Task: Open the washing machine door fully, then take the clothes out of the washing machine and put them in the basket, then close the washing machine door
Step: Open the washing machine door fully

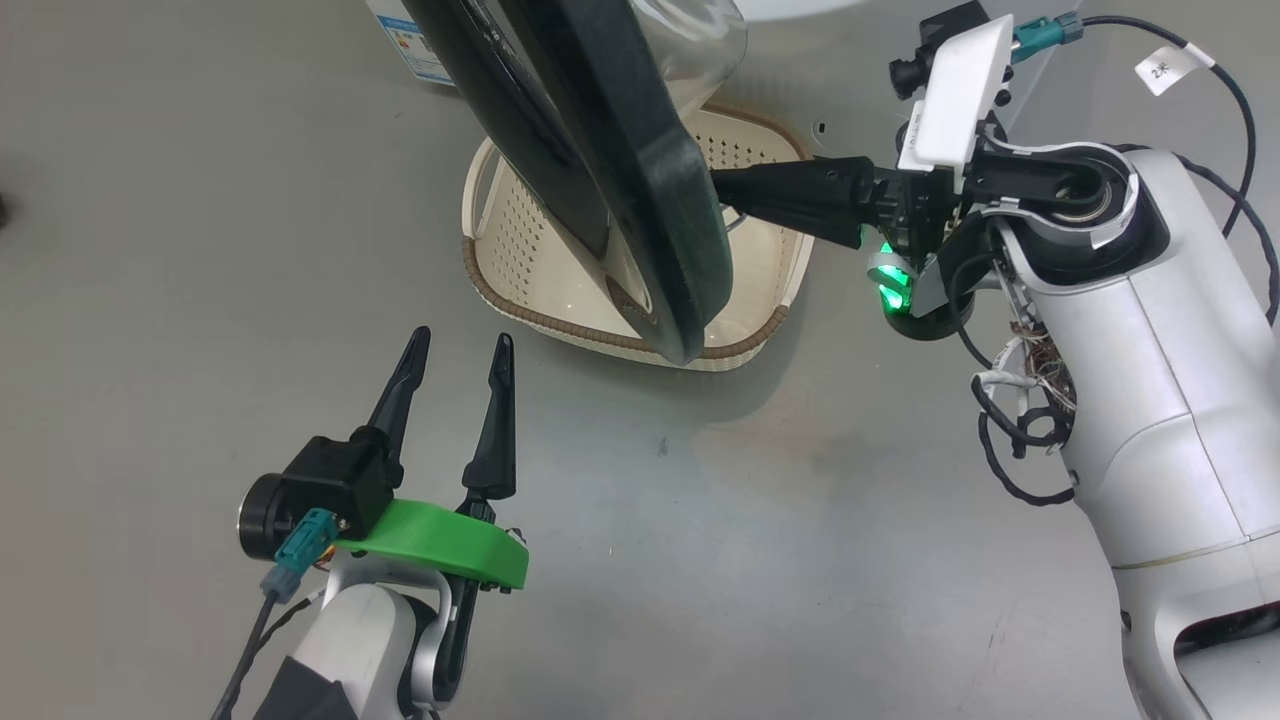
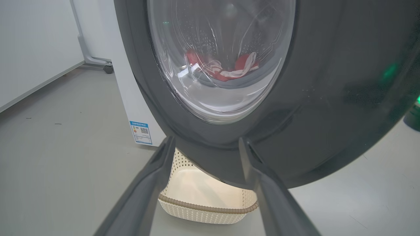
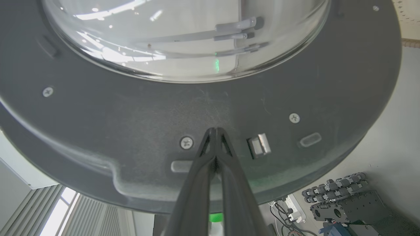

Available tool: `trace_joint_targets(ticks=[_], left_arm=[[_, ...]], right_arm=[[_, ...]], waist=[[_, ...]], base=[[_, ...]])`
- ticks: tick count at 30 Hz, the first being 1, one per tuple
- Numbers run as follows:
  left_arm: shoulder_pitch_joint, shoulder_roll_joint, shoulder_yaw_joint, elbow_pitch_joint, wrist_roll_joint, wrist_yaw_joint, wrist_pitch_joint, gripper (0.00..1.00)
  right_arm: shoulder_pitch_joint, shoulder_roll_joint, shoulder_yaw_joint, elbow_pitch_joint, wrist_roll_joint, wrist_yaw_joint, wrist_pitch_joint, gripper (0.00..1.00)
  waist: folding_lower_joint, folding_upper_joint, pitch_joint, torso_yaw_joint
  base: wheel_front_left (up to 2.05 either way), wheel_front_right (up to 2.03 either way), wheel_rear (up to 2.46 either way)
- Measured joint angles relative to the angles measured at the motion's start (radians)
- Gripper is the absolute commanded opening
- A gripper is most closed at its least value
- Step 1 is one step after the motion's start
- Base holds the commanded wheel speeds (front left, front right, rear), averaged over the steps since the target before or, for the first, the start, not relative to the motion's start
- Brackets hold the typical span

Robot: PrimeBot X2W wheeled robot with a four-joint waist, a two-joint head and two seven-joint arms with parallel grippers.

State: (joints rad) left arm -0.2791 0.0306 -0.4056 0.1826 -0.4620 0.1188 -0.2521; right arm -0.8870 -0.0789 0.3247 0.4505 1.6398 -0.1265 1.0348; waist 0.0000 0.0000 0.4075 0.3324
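Observation:
The washing machine door [image 1: 620, 180] stands partly open, its black rim edge-on above the cream basket [image 1: 520, 240]. My right gripper [image 1: 716, 188] is shut, its tips pressed against the door's inner face [image 3: 131, 114] just left of the latch [image 3: 259, 146]; it grips nothing. My left gripper [image 1: 460, 350] is open over the floor in front of the door and touches nothing. The left wrist view looks at the door's outer face [image 2: 328, 82]. Through the glass, red clothes [image 2: 226, 70] with white stripes lie in the drum. The white washing machine [image 2: 126, 91] is behind, and the basket [image 2: 203, 206] is below.
A blue label [image 2: 141, 132] marks the machine's lower corner. A wheeled stand leg [image 2: 98, 62] and a white wall panel [image 2: 32, 49] are to the left. Black equipment and a power strip [image 3: 341, 203] lie on the floor beyond the door. Grey floor surrounds the basket.

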Motion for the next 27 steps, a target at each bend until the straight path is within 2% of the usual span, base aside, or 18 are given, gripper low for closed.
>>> trace_joint_targets(ticks=[15,27], left_arm=[[0.000,0.000,-0.004,-0.003,-0.001,0.000,0.000,1.00],[0.000,0.000,0.027,0.003,-0.001,0.000,0.000,1.00]], right_arm=[[0.057,0.002,0.142,-0.064,0.114,0.000,-0.035,0.00],[0.067,0.004,0.148,-0.067,0.117,0.000,-0.119,0.00]], waist=[[0.0000,0.0000,0.009,0.008],[0.0000,0.0000,-0.008,-0.002]], base=[[0.00,0.00,0.00],[0.00,0.00,0.00]])
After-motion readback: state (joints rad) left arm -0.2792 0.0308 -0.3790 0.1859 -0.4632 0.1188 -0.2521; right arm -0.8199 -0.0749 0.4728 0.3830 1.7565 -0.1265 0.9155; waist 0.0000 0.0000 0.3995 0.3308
